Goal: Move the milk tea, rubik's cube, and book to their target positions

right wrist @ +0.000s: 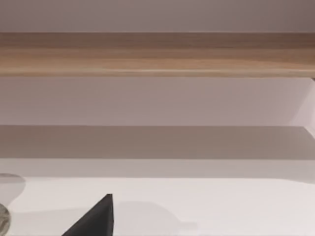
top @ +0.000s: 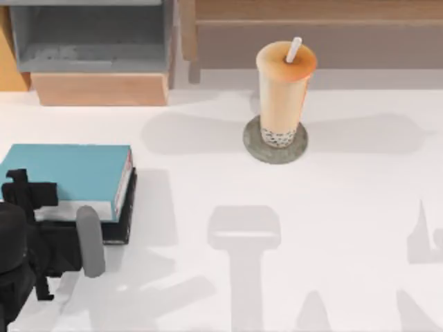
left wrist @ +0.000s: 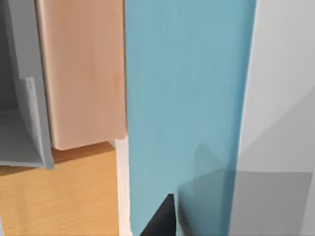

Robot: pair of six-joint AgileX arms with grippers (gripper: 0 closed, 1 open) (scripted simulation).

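The tea (top: 283,88) stood on its disc (top: 257,145); the book (top: 66,176) lay on the black book (top: 129,214). I cannot tell whether the left hand (top: 55,235) beside it was open.

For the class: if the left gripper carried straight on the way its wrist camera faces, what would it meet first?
Most likely the book, whose teal cover lies directly before the left gripper. Beyond it stands the wooden drawer unit, though depth is uncertain.

The milk tea (top: 284,86) stands on the stone disc (top: 253,142) at the counter's (top: 332,207) back middle. At left, the book (top: 66,176) lies on the flat book (top: 127,220).
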